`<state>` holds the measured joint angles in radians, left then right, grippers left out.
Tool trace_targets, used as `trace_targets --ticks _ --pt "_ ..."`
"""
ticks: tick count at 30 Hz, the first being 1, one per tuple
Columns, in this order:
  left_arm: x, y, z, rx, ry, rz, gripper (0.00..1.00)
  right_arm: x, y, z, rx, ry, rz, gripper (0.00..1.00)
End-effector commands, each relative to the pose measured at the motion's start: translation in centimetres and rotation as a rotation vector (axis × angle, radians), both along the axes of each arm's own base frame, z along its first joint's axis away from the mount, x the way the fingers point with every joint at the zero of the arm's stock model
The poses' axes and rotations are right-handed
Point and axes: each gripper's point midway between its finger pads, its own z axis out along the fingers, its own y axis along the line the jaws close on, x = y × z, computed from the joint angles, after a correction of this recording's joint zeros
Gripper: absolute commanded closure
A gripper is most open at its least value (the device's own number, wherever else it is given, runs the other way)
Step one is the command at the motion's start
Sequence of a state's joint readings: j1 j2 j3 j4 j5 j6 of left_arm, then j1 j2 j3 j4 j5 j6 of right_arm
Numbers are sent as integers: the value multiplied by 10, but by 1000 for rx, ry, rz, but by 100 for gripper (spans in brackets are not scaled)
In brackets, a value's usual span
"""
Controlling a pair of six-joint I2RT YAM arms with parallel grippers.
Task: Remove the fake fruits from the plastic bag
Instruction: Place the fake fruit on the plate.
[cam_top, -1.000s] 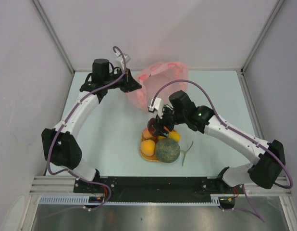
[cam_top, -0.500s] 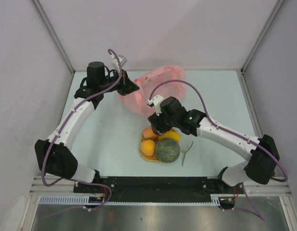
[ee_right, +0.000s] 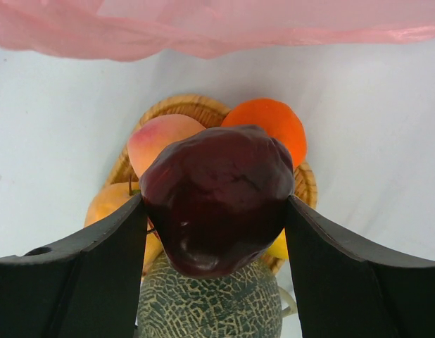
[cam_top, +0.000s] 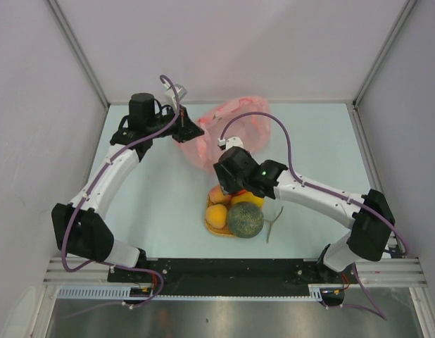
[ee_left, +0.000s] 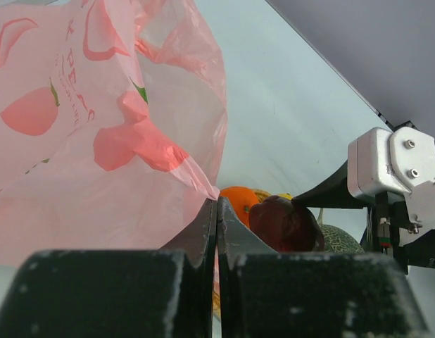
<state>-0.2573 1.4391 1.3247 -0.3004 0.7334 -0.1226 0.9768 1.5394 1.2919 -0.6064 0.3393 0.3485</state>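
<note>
Your left arm (cam_top: 108,172) and right arm (cam_top: 319,198) are white with black joints; a purple cable (cam_top: 257,113) loops along each; the fingers (ee_right: 77,274) are matte black.

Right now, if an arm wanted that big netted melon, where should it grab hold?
Probably the thin stem lying out to the melon's right, reached from above. The round body looks too wide for the fingers, and the orange crowds its left.

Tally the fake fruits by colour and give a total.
Dark red apple: 1
Grey-green melon: 1
Orange fruits: 2
Peach-pink fruit: 1
Yellow mango: 1
Total: 6
</note>
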Motion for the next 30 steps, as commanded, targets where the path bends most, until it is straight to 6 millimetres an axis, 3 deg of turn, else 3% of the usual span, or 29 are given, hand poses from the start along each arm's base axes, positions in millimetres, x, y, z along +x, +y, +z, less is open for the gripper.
trace_targets --ticks 1,8,15,27,30 --pt "-5 1 19 -8 -78 -5 100 8 6 11 54 -10 -92 95" --pt "-5 1 22 -12 -78 0 100 3 5 10 40 7 -113 89" --pt "-6 1 20 -12 -78 -3 100 0 10 -5 26 55 -85 80" --pt "-7 1 20 -12 -79 -7 100 0 14 -5 30 51 -75 68" --pt "-6 1 20 -13 -79 -5 100 -2 12 -5 25 54 -74 61"
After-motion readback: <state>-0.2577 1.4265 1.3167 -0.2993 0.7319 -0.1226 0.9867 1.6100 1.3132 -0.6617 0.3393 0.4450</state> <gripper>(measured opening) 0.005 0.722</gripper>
